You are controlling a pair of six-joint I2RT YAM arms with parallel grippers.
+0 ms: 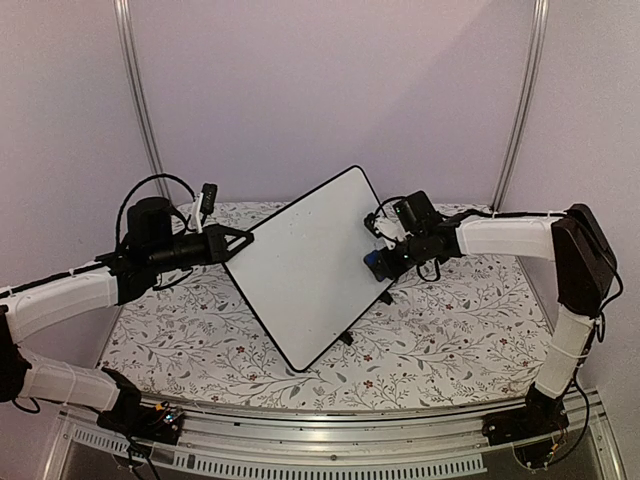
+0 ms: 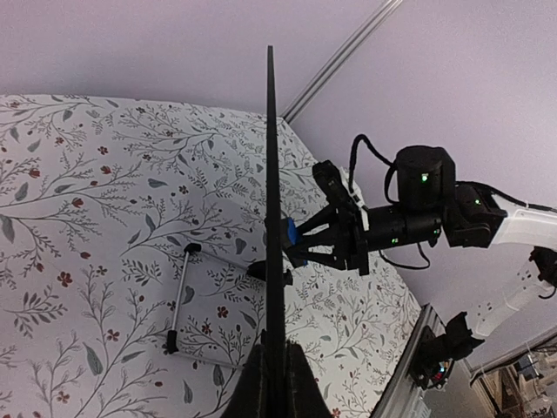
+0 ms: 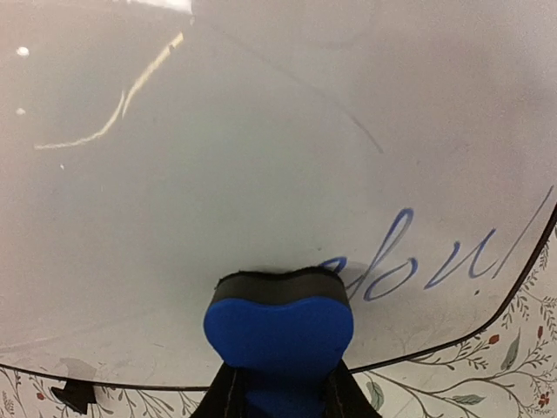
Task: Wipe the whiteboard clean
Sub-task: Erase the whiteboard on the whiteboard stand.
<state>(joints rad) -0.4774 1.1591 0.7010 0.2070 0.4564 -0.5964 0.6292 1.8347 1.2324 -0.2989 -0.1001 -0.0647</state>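
The whiteboard (image 1: 310,265) is held tilted above the table, a white board with a thin black frame. My left gripper (image 1: 232,245) is shut on its left edge; in the left wrist view the board shows edge-on (image 2: 274,218) between my fingers. My right gripper (image 1: 380,262) is shut on a blue eraser (image 3: 278,326) with a black felt face pressed against the board (image 3: 261,157). Blue handwriting (image 3: 435,261) remains on the board just right of the eraser. The eraser also shows in the left wrist view (image 2: 290,233), against the board's far side.
The table has a floral cloth (image 1: 450,330). A metal stand piece (image 2: 178,300) lies on the cloth below the board. Purple walls close in the back and sides. A metal rail (image 1: 330,455) runs along the near edge.
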